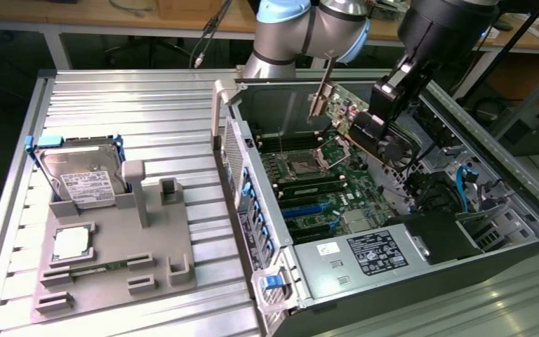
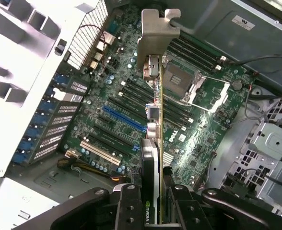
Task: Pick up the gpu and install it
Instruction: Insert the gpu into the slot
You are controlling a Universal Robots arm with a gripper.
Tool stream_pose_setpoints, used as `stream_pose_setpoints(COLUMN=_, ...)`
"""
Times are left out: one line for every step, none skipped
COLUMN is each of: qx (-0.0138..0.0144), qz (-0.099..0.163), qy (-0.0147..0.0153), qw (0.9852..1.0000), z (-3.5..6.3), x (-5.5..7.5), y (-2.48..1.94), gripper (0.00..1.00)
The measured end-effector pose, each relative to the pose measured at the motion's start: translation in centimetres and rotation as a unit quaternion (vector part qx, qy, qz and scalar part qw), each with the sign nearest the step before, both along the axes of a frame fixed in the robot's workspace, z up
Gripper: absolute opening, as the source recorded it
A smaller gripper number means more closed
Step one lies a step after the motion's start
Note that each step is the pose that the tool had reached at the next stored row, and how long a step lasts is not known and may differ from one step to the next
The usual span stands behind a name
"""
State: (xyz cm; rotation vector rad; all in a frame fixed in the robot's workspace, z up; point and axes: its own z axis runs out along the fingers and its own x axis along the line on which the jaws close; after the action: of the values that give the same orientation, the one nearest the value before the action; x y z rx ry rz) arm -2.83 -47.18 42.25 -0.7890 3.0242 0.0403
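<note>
The gpu (image 1: 349, 112) hangs tilted over the open computer case (image 1: 279, 98), above the motherboard (image 1: 321, 186), with its silver bracket (image 1: 321, 98) toward the rear wall of the case. My gripper (image 1: 375, 126) is around its black fan end. In the wrist view the gpu (image 2: 154, 110) runs edge-on away from my gripper (image 2: 153, 203), one finger (image 2: 129, 206) on each side, and its bracket (image 2: 155, 33) is at the far end. Below it lie the motherboard (image 2: 112, 91), the expansion slots with a blue slot (image 2: 124, 119) and the bare processor socket (image 2: 184, 84).
At the exterior view's left a grey fixture (image 1: 148, 210) holds a silver hard drive (image 1: 82, 175) in a blue frame, a processor (image 1: 71, 242) and a green memory stick (image 1: 101, 265). The case holds a power supply (image 1: 373, 253), cables (image 1: 466, 186) and a drive cage.
</note>
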Motion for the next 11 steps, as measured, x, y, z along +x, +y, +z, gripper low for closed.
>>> stream_pose_setpoints(qx=0.0, qz=0.004, qy=0.0, qw=1.0, z=0.0, x=0.0, y=0.0, gripper=0.27)
stream_pose_setpoints(qx=0.0, qz=0.008, qy=0.0, qw=1.0, z=0.0, x=0.0, y=0.0, gripper=0.27)
stream_pose_setpoints(qx=0.0, qz=0.012, qy=0.0, qw=0.9999, z=0.0, x=0.0, y=0.0, gripper=0.27)
stream_pose_setpoints(qx=0.0, qz=0.016, qy=0.0, qw=0.9999, z=0.0, x=0.0, y=0.0, gripper=0.27)
stream_pose_setpoints(qx=0.0, qz=0.02, qy=0.0, qw=0.9998, z=0.0, x=0.0, y=0.0, gripper=0.27)
stream_pose_setpoints(qx=0.0, qz=0.023, qy=0.0, qw=0.9997, z=0.0, x=0.0, y=0.0, gripper=0.27)
stream_pose_setpoints(qx=0.0, qz=0.028, qy=0.0, qw=0.9996, z=0.0, x=0.0, y=0.0, gripper=0.27)
stream_pose_setpoints(qx=0.0, qz=0.031, qy=0.0, qw=0.9995, z=0.0, x=0.0, y=0.0, gripper=0.27)
stream_pose_setpoints(qx=0.0, qz=0.035, qy=0.0, qw=0.9994, z=0.0, x=0.0, y=0.0, gripper=0.27)
stream_pose_setpoints(qx=0.0, qz=0.038, qy=0.0, qw=0.9993, z=0.0, x=0.0, y=0.0, gripper=0.27)
stream_pose_setpoints(qx=0.0, qz=0.041, qy=0.0, qw=0.9991, z=0.0, x=0.0, y=0.0, gripper=0.27)
